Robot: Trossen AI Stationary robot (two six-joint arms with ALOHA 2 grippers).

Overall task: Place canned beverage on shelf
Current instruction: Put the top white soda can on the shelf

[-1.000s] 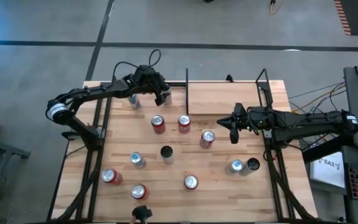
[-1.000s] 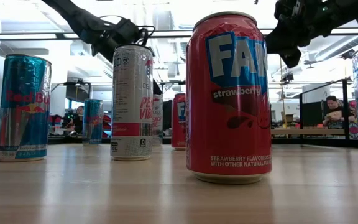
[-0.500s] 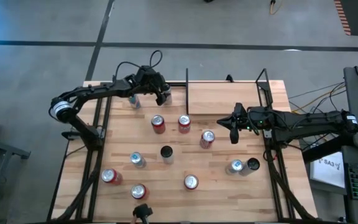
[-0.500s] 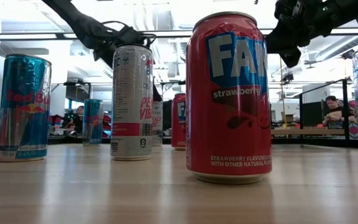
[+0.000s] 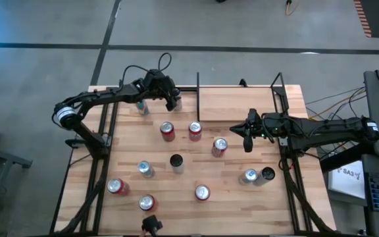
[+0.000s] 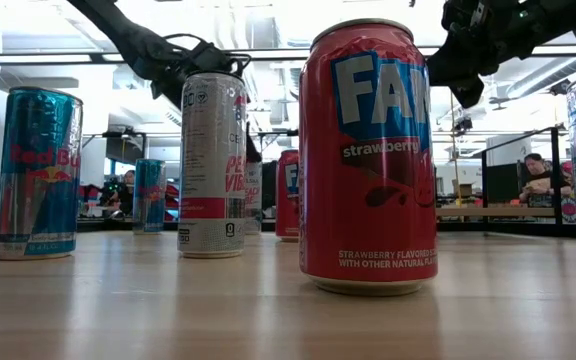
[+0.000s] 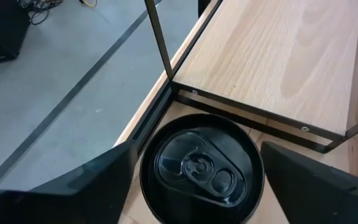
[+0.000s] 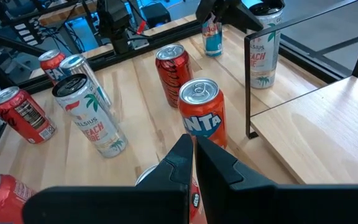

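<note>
The left gripper (image 7: 194,177) hung over a black-topped can (image 7: 199,168) standing on the counter (image 5: 235,174) just beside the near corner of the shelf (image 7: 278,62). Its fingers (image 7: 79,186) stood apart on either side of the can's rim, spread and not visibly touching it. The can looked unopened, tab flat, so it was probably full and fairly heavy for its size. Its thin metal wall would be stiff enough under a gentle squeeze but smooth and slippery, and it could dent if pinched hard. The sensible hold seemed to be across the upper body, just below the rim. The right gripper (image 8: 191,162) waited clenched and empty over the counter near the shelf's front edge.
</note>
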